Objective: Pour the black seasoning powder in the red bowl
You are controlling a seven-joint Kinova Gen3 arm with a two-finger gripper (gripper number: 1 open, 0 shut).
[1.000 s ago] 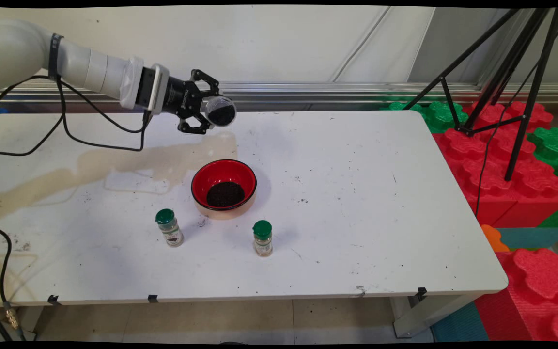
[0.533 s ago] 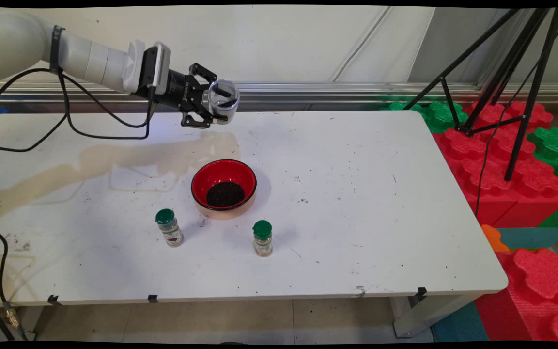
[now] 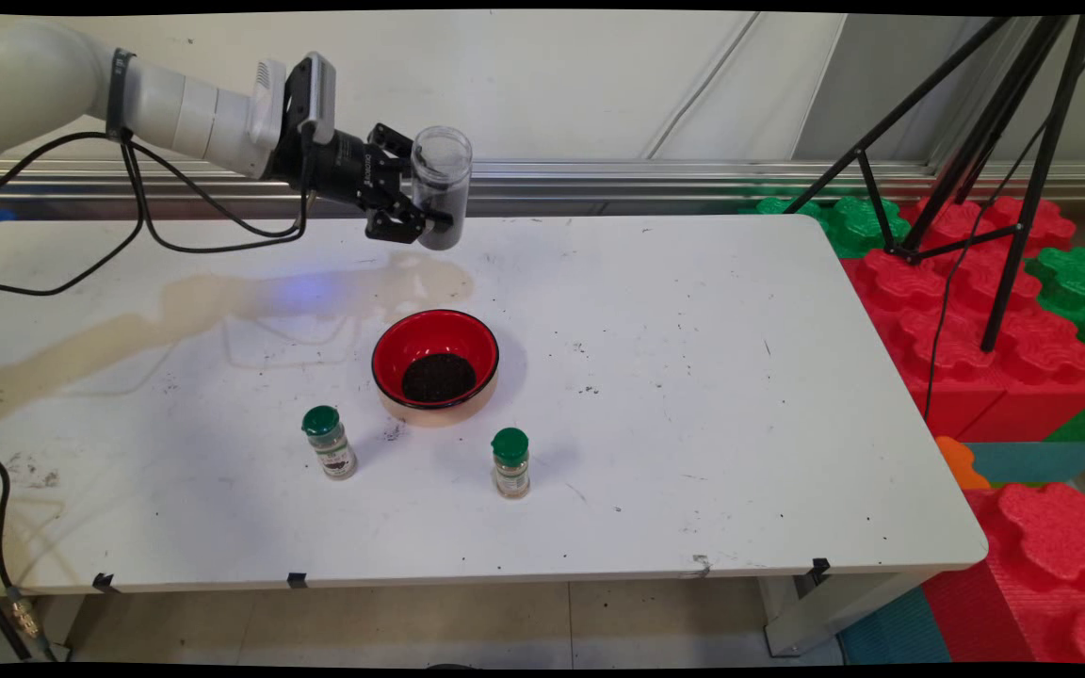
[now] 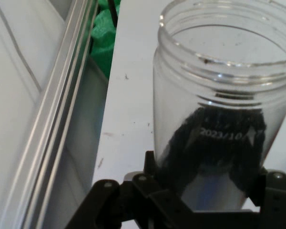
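The black two-finger gripper (image 3: 420, 215) grips a clear, lidless plastic jar (image 3: 441, 186), upright in the air above and behind the red bowl (image 3: 435, 364). Dark granules lie in the bowl; some remain in the jar's bottom.

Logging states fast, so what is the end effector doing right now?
End effector: shut on the clear jar, held upright above the table's far side, dark grains in its bottom, no lid.
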